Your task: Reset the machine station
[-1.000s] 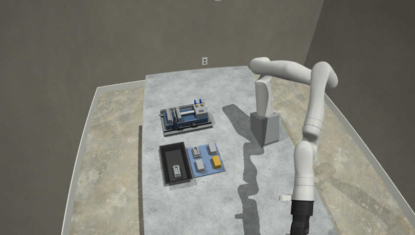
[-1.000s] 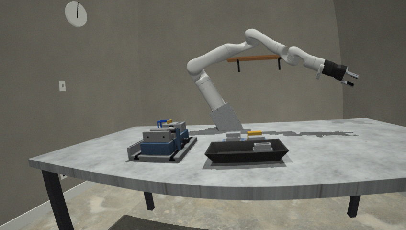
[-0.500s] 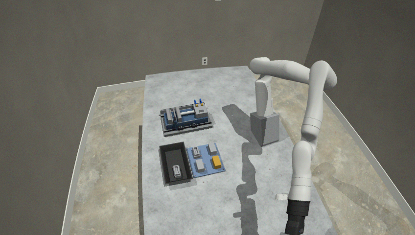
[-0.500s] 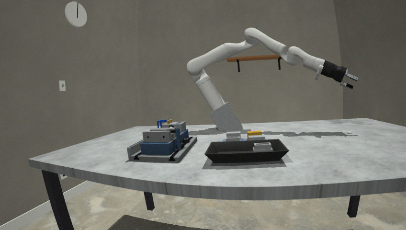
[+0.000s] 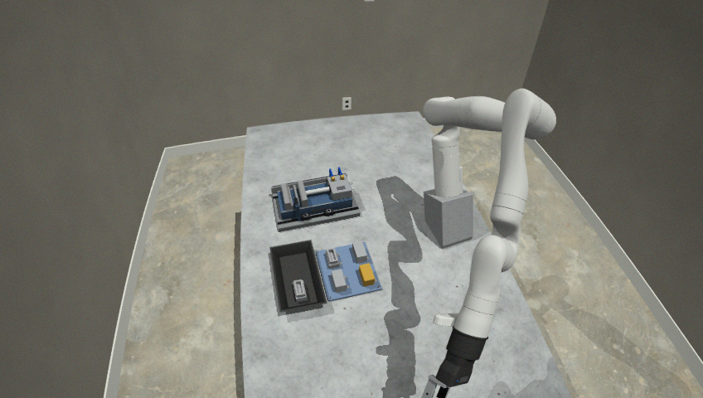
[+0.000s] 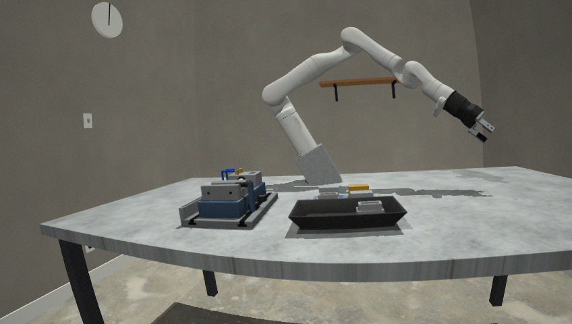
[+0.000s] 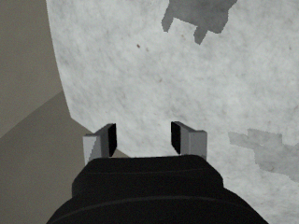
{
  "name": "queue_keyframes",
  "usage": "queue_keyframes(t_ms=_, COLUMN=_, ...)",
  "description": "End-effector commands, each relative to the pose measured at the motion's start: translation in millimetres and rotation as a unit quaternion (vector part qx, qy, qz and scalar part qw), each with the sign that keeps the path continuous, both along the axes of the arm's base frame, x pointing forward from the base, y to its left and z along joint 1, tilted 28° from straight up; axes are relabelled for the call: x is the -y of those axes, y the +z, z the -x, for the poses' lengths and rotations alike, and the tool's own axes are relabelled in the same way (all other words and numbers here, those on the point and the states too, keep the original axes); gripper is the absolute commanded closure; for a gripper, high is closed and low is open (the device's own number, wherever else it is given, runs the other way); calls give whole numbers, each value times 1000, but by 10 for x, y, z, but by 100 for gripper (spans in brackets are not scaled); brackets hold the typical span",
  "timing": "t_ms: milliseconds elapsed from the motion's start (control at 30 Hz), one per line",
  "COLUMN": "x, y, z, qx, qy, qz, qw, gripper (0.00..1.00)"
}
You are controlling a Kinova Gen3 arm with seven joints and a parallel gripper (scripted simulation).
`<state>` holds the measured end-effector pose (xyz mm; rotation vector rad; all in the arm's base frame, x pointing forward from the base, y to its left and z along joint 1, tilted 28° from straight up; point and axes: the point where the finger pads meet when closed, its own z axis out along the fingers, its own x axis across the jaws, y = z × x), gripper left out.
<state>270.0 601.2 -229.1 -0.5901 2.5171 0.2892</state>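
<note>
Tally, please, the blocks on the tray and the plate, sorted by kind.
Finished parts with a pocket: 2, one in the black tray, one on the blue plate
Plain gray blanks: 2
Yellow brass blanks: 1
Total: 5

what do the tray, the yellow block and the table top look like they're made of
Tray: matte black, no shine, so probably plastic or coated metal. Yellow block: flat golden yellow, fitting brass, though no metallic gleam shows. Table top: mottled pale gray with cloudy patches, like stone or concrete, with a dull finish.
</note>
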Motion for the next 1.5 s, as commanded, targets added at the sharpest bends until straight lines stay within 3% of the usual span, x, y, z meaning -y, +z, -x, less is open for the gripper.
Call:
queue_keyframes(t_ms=0, x=196, y=152, z=-333, qx=-10, qy=-44, qz=12, qw=999, gripper=0)
queue_keyframes(t_ms=100, x=480, y=194, z=-480, qx=-17, qy=-72, qz=40, qw=996, gripper=0)
queue_keyframes(t_ms=167, x=480, y=194, z=-480, qx=-17, qy=-72, qz=40, qw=996, gripper=0)
queue_keyframes(t_ms=400, x=1232, y=394, z=-743, qx=-45, qy=-137, qz=118, qw=983, gripper=0)
queue_keyframes(t_ms=667, x=2008, y=777, z=-876, qx=-87, qy=-187, qz=199, qw=958, gripper=0)
queue_keyframes(t_ms=733, x=2008, y=777, z=-876, qx=-87, qy=-187, qz=199, qw=958, gripper=0)
queue_keyframes(t_ms=900, x=2483, y=1119, z=-913, qx=-118, qy=-208, qz=248, qw=939, gripper=0)
queue_keyframes(t_ms=1200, x=2501, y=1135, z=-914, qx=-119, qy=-208, qz=250, qw=938, gripper=0)
queue_keyframes(t_ms=1467, x=2662, y=1272, z=-922, qx=-130, qy=-214, qz=266, qw=931, gripper=0)
